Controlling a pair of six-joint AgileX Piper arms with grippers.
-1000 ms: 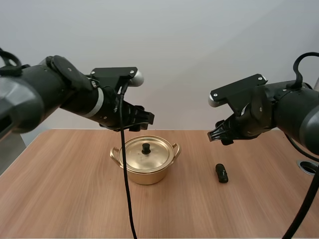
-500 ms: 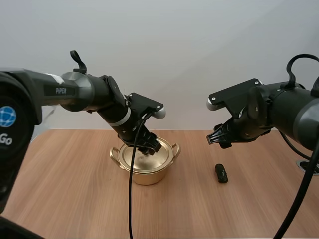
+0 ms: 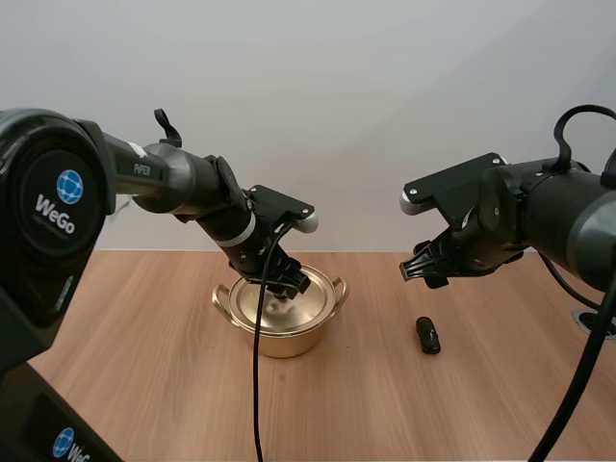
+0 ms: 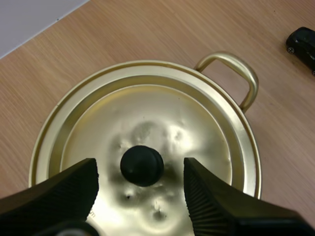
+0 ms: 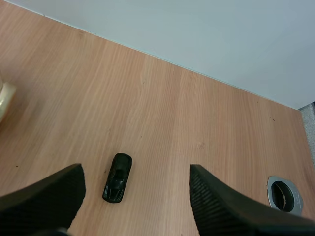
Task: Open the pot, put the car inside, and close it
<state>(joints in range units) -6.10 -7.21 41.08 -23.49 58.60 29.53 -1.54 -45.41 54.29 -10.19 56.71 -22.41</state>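
i'm on the first step, getting the lid off. my left gripper (image 4: 141, 173) hangs just over the round gold metal lid (image 4: 167, 105) of the shallow gold two-handled pot (image 3: 284, 339), which sits nearer the far edge of the light wooden table (image 3: 135, 385) than the near one. its fingers stand wide apart, ribbed faces turned in, one on each side of the small black knob (image 4: 142, 165), touching nothing i can see. the knob looks about centred, so i judge it needs a little more descent until the tips pass the crown, then a firm close and a straight lift so the lid doesn't drag the pot. my right gripper (image 5: 136, 173) is spread open too, empty, above the small black toy car (image 5: 117, 177), which lies between the pot and the table's right edge.
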